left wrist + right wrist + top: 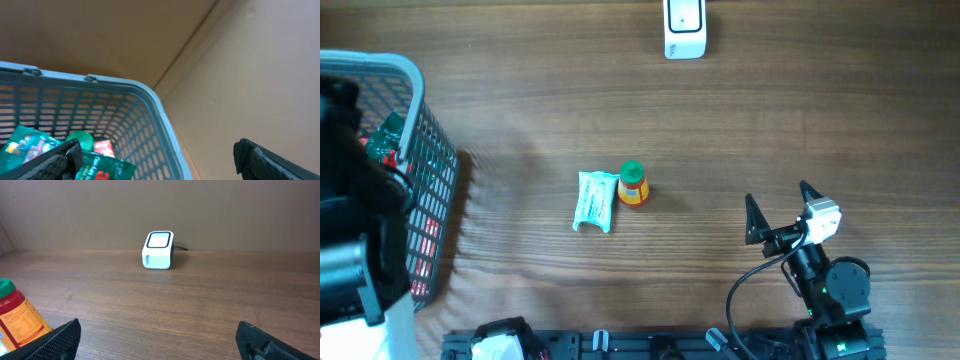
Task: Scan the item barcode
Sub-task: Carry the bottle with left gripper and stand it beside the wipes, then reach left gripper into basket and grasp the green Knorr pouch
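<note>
Bench: wood-grain surface.

Scanner: small white unit at the far edge of the bench, right of centre. In the right wrist view its window faces the camera, and a dark cable runs off behind it.

Items on the bench, near the middle:
- Bottle: green cap, orange and yellow label. It appears upright in the right wrist view, where it sits at the left edge.
- Pouch: white and teal, lying flat just beside the bottle on the basket side (cannot tell whether the two touch).

Both items are well apart from the scanner and from either gripper.

Basket: grey mesh at the left end of the bench. It holds green packets and something red.

Left gripper: fingers spread wide, nothing between them. It hangs above the basket's corner, one finger over the packets and the other out past the rim. In the overhead view its fingers are out of frame.

Right gripper: fingers spread wide and empty, at the near right of the bench. It points across the bench toward the scanner, and the bottle is off to its left.
</note>
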`<state>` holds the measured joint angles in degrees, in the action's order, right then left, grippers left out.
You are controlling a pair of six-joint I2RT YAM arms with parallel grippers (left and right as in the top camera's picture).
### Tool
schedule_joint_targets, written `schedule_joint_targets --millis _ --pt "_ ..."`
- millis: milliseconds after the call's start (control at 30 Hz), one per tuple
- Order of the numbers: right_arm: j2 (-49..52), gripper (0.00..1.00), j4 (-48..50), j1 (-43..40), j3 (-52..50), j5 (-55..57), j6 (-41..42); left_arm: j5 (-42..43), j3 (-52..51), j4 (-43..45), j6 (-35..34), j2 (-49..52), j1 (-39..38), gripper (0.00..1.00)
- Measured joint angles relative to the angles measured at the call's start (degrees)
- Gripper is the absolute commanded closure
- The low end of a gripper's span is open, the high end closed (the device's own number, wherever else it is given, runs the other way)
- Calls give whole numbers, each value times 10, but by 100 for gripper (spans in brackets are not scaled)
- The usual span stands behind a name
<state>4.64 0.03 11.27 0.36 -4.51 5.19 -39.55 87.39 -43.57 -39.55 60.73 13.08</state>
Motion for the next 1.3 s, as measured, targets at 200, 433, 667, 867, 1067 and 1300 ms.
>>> schedule_joint_targets --millis 200,433,667,867,1067,1300 --pt "0 0 0 0 0 0 0 135 0 -26 -21 79 160 0" --pt "0 0 0 0 0 0 0 206 0 -34 -63 185 202 0" --pt "0 0 0 0 0 0 0 346 0 -66 -262 306 330 0" --pt "0 0 0 0 0 0 0 382 0 -90 -373 362 326 0" --pt "0 0 0 0 0 0 0 382 0 -82 -396 421 313 0" --pt "0 0 0 0 0 0 0 382 0 -70 -400 465 281 6"
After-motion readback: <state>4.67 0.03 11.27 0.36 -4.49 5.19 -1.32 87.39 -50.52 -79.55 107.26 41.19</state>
